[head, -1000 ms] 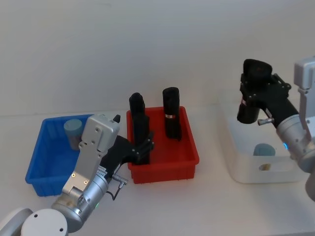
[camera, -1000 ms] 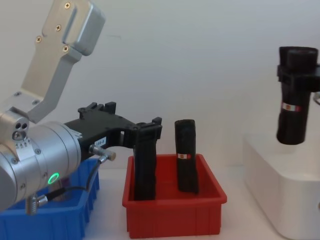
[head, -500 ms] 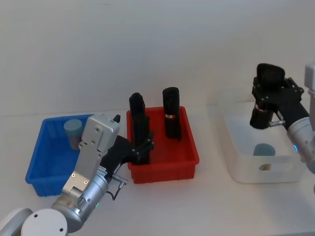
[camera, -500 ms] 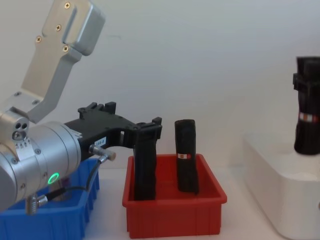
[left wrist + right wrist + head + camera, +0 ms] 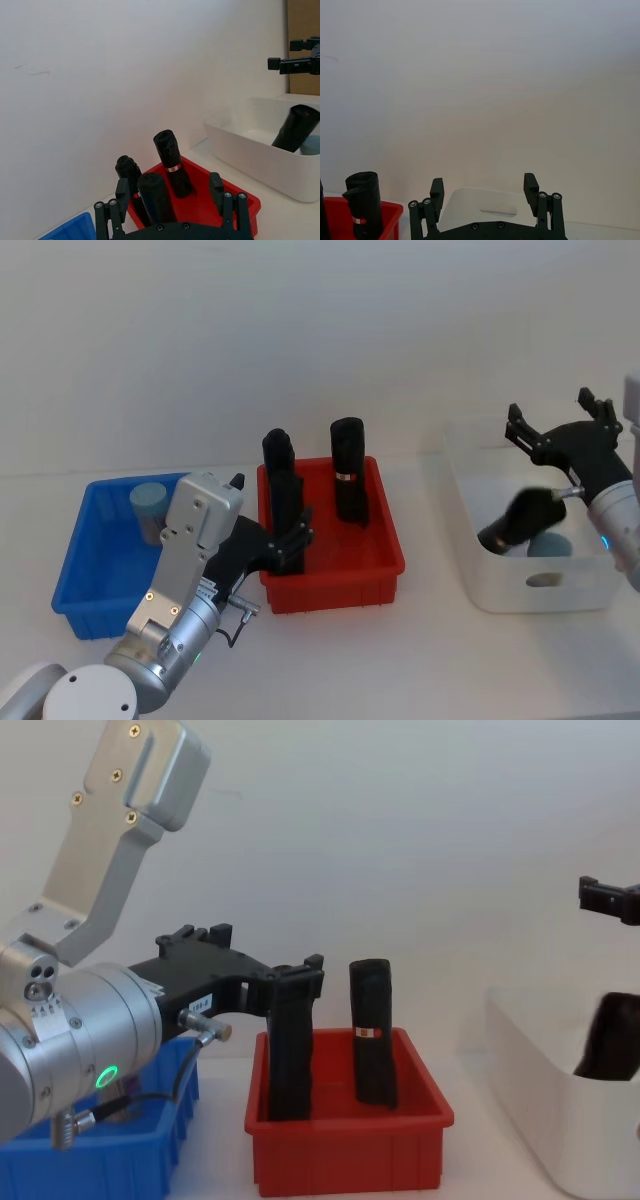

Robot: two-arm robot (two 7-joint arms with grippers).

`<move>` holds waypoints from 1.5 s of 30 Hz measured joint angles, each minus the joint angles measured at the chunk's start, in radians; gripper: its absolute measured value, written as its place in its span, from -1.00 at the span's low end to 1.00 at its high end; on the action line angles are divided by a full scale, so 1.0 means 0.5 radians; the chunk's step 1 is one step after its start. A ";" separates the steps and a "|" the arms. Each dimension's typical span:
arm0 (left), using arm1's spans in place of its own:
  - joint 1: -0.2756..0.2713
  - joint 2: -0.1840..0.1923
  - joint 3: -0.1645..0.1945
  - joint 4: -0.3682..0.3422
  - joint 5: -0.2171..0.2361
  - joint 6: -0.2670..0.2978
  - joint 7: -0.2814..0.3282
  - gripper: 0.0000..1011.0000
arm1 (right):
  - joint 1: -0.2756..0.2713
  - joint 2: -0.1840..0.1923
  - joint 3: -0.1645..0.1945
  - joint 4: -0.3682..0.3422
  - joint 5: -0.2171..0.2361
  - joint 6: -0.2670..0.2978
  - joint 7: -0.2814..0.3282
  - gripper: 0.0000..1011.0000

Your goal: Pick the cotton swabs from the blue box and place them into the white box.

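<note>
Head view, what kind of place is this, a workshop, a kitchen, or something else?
Most likely a robot test bench or lab: a plain white table against a bare wall, three sorting bins in a row, the blue box, a red bin and the white box, and two robot arms working over them.

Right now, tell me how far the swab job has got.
Done: one swab jar lies in the white box, beside a leaning black roll. In hand: nothing; the right gripper hangs open above that box, the left gripper open around another roll in the red bin. Left: one jar in the blue box.
</note>
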 joint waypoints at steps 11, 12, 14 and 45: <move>0.000 0.000 0.000 0.000 0.000 0.000 0.000 0.99 | -0.007 0.002 0.010 -0.006 0.001 -0.013 0.002 0.98; 0.000 0.000 0.000 0.000 0.000 0.000 0.000 0.99 | -0.008 0.002 0.010 -0.006 0.001 -0.013 0.002 0.98; 0.000 0.000 0.000 0.000 0.000 0.000 0.000 0.99 | -0.008 0.002 0.011 -0.007 0.001 -0.014 0.002 0.98; 0.000 0.000 0.000 0.000 0.000 0.000 0.000 0.99 | -0.016 0.004 0.016 -0.016 0.002 -0.022 0.002 0.98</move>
